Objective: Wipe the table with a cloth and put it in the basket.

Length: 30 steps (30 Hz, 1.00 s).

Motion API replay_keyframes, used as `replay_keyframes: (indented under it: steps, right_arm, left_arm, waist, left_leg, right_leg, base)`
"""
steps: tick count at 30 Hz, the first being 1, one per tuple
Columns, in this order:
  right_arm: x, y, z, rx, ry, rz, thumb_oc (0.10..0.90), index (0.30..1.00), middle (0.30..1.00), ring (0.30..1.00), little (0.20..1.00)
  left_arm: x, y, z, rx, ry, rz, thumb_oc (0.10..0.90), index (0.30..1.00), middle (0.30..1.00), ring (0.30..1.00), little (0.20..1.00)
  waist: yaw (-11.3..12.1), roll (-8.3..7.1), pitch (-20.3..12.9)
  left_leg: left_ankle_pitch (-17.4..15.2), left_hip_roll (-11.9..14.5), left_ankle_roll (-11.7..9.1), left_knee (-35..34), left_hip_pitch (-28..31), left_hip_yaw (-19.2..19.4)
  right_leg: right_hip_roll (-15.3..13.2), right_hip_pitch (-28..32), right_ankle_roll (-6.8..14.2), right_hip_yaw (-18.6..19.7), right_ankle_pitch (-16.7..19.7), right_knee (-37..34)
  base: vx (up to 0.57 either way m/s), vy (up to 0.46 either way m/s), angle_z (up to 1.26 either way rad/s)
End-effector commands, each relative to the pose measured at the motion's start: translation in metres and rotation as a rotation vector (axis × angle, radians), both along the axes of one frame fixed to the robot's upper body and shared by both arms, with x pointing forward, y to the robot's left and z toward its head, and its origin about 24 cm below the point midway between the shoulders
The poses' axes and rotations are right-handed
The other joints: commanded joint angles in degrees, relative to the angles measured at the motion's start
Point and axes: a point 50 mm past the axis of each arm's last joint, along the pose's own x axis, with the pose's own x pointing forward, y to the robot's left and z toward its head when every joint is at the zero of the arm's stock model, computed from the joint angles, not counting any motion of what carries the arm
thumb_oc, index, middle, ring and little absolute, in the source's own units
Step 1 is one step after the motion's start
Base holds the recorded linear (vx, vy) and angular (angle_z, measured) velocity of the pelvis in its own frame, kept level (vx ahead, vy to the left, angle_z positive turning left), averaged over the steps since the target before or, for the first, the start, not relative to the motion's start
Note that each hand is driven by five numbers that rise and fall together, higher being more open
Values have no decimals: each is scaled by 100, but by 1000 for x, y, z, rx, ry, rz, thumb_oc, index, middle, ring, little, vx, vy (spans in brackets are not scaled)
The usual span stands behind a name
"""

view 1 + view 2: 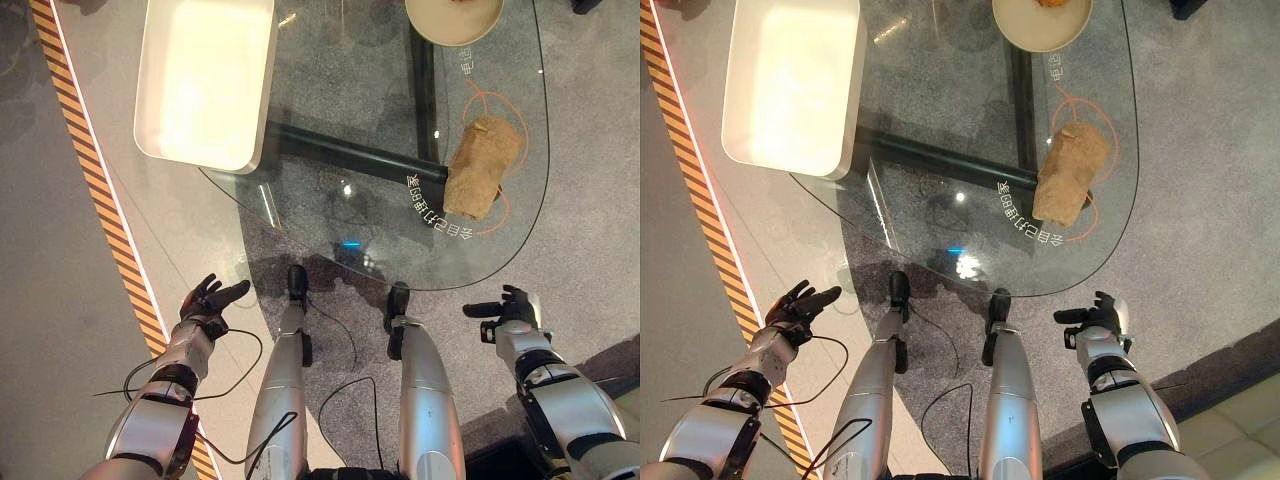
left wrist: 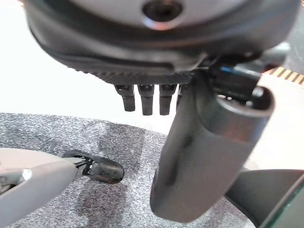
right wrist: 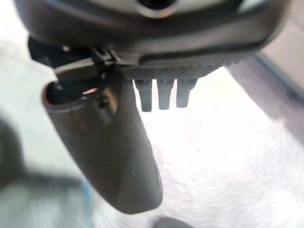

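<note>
A crumpled tan cloth (image 1: 481,165) lies on the right part of the glass table (image 1: 330,190), inside an orange ring drawn on the glass. A white rectangular basket (image 1: 208,78) stands on the table's left end. My left hand (image 1: 208,303) hangs low beside the table's near left edge, open, holding nothing. My right hand (image 1: 508,312) is low off the table's near right edge, below the cloth, also open and empty. In each wrist view the fingers (image 2: 145,99) and fingers (image 3: 164,93) point straight out over the floor.
A round beige bowl (image 1: 452,20) sits at the table's far edge, beyond the cloth. A black beam (image 1: 350,152) runs under the glass. An orange-and-black striped line (image 1: 95,170) crosses the floor on the left. Grey carpet lies under the table.
</note>
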Motion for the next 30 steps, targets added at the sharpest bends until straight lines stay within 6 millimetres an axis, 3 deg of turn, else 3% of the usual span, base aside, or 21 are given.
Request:
replay_keyframes:
  steps: [1, 8, 10, 13, 15, 24, 30]
  right_arm:
    - [-28, -51, 15, -4, -157, -369, 800, 900, 900, 900, 900]
    - [-8, -54, 58, 84, -522, -525, 800, 900, 900, 900, 900]
    - [7, -44, 86, 58, -666, -530, 800, 900, 900, 900, 900]
    - [14, -37, 107, 31, -772, -540, 800, 900, 900, 900, 900]
    - [21, -27, 132, 7, -897, -541, 800, 900, 900, 900, 900]
    - [30, 9, 201, -218, -1126, -475, 800, 900, 900, 900, 900]
    - [28, 35, 223, -321, -1211, -388, 800, 900, 900, 900, 900]
  left_arm:
    - [-19, 21, -9, 40, 23, 73, 800, 900, 900, 900, 900]
    - [-20, 19, -11, 43, 23, 68, 800, 900, 900, 900, 900]
    - [-20, 15, -12, 39, 14, 63, 800, 900, 900, 900, 900]
    - [-21, 13, -14, 41, 12, 59, 800, 900, 900, 900, 900]
    - [-21, 12, -14, 40, 9, 63, 800, 900, 900, 900, 900]
    - [-20, 5, -16, 14, -9, 60, 800, 900, 900, 900, 900]
    - [-21, 1, -18, 2, -13, 60, 800, 900, 900, 900, 900]
  waist:
    - [-23, 62, -45]
    - [-22, 70, -45]
    - [-26, 67, -45]
    - [-34, 65, -45]
    - [-45, 62, -45]
    - [-67, 143, -45]
    - [-90, 172, -45]
  left_leg:
    - [-1121, -147, 142, 1190, -256, 35]
    - [-1101, -162, 144, 1092, -242, 50]
    - [-1066, -164, 138, 1025, -237, 64]
    - [-1054, -175, 141, 972, -223, 68]
    - [-1024, -192, 138, 899, -220, 73]
    - [-946, -239, 127, 736, -235, 101]
    - [-892, -267, 129, 623, -196, 119]
  right_leg:
    - [37, 37, 117, 29, 450, -648]
    - [35, 42, 123, 30, 497, -738]
    - [34, 44, 117, 28, 534, -809]
    - [37, 54, 117, 21, 540, -849]
    - [40, 65, 110, 9, 554, -926]
    - [32, 26, 85, 22, 560, -1041]
    - [25, 48, 86, 34, 573, -1114]
  base:
    - [36, 31, -1]
    - [6, 5, 0]
    - [-5, 4, -2]
    - [0, 0, 0]
    - [0, 0, 0]
    - [-8, 28, 1]
    - [-3, 5, 0]
